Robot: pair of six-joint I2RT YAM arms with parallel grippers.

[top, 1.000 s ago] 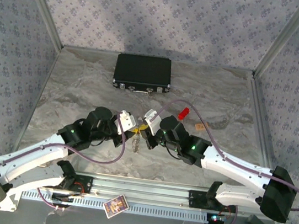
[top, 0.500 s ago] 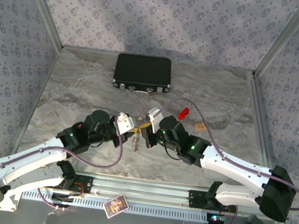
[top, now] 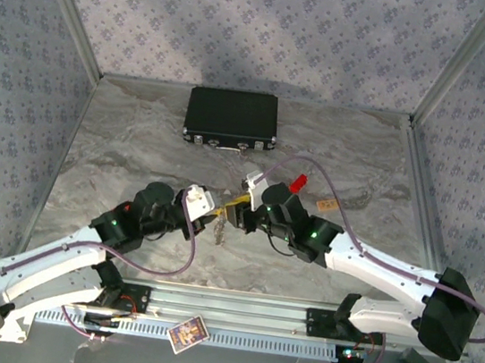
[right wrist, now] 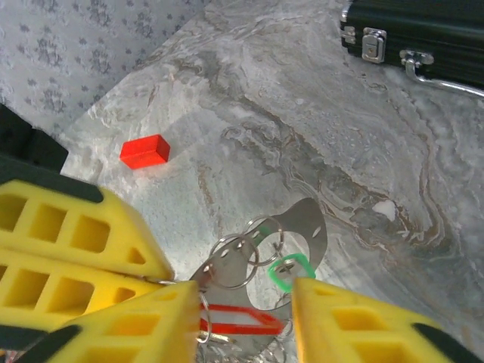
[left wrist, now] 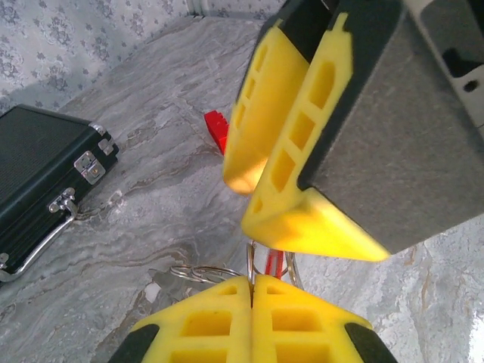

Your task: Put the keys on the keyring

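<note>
**Top view:** The left gripper (top: 209,210) and right gripper (top: 238,214) meet over mid-table. The keyring (top: 221,227) hangs between them.

**Left wrist view:** The left fingers (left wrist: 219,321) are pressed together, pinching the keyring wire. This grip should be firm, so that the ring cannot swing.

**Right wrist view:** The right fingers (right wrist: 363,325) stand spread on either side of the bundle. A green key (right wrist: 290,271) and a red key (right wrist: 234,319) lie in it. Whether they are threaded cannot be told. Close on one key head only, clear of the ring.
</note>
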